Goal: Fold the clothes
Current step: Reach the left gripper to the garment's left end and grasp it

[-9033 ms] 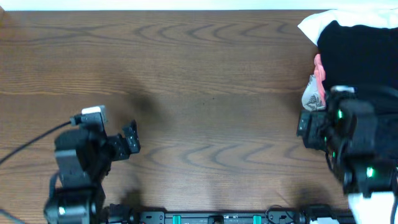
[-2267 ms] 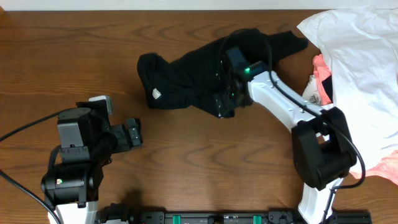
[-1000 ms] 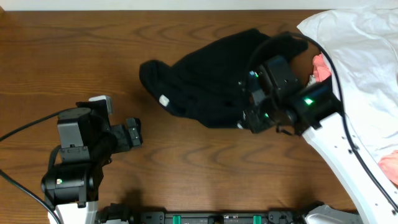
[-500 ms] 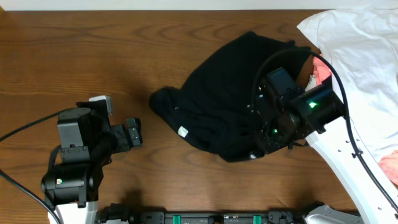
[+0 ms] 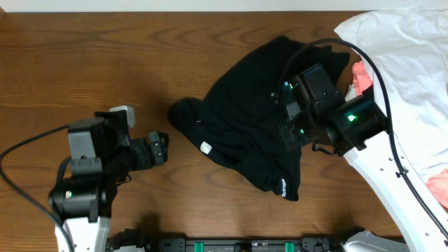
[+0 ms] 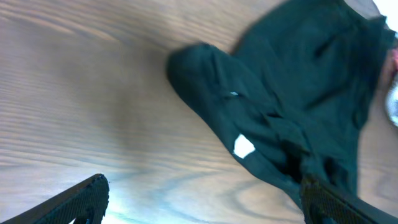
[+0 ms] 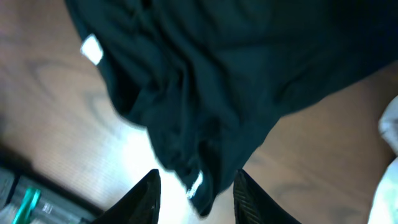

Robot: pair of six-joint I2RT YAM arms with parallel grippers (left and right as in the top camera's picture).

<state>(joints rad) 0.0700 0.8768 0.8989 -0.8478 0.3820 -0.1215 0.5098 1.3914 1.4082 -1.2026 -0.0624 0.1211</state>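
Observation:
The clothes point(image 5: 245, 119) are one black garment lying crumpled right of the table's middle, with a white tag point(image 5: 205, 148) and a small white print point(image 5: 283, 187) at the near hem. My right gripper point(image 5: 288, 133) hovers over its right part, jaws apart and holding nothing. In the right wrist view the garment point(image 7: 217, 74) lies below the open gripper point(image 7: 199, 202), its hem print point(image 7: 194, 185) showing between the fingers. My left gripper point(image 5: 159, 148) hovers wide open over bare wood, left of the garment. The left wrist view shows the garment point(image 6: 298, 93) ahead of the open gripper point(image 6: 205, 208).
A large white garment point(image 5: 399, 49) is heaped at the back right corner. A coral-pink garment point(image 5: 359, 78) peeks out beside it and again at the right edge point(image 5: 437, 185). A black rail point(image 5: 245, 245) runs along the table's front edge.
My right gripper pulled the black garment toward the table's middle, then opened partway; the hem now lies loose on the table. The left arm shifted slightly right.

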